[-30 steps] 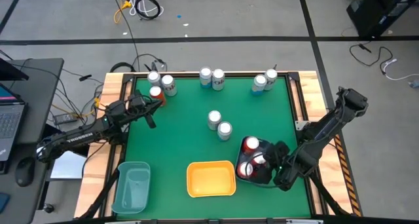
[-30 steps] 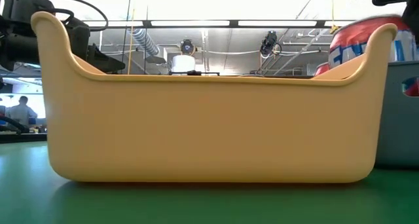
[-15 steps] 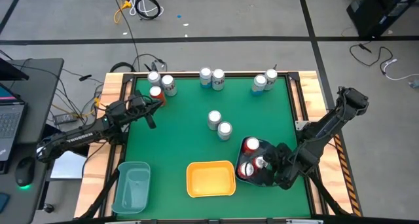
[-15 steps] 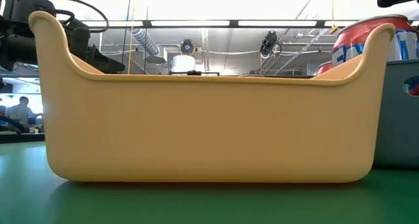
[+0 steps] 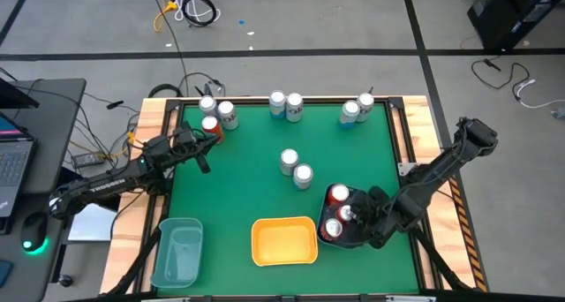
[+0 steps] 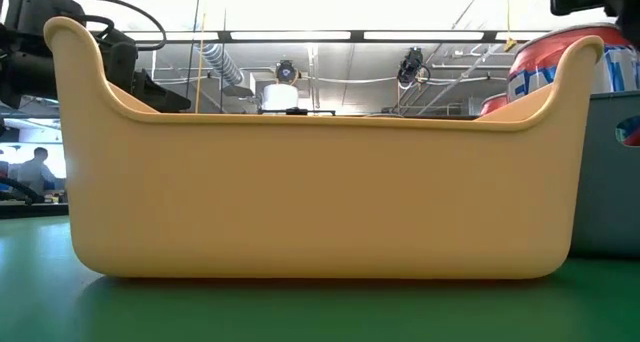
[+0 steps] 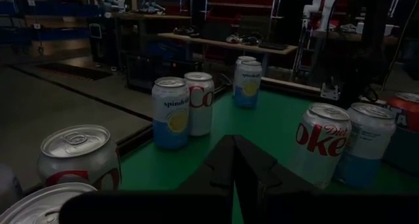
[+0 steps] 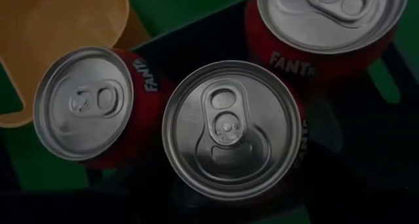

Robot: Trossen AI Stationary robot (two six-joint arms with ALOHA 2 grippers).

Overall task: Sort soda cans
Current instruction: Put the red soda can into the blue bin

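The right gripper (image 5: 357,221) has moved a little over the dark bin (image 5: 346,241), and its fingers are apart. Three red cans (image 8: 230,129) now stand in that bin, so the red ones look nearly sorted. The left gripper (image 5: 199,146) waits, fingers together, by the far cans (image 5: 211,125).

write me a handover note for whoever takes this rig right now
Left tool: shut, empty, at the table's far left, beside the loose red can.
Right tool: above the dark bin at the near right.
Done: three red cans stand upright in the dark bin.
Left: the loose red can, plus eight silver cans out on the green mat, six along the far edge and two mid-table. The yellow bin and teal bin are both empty.
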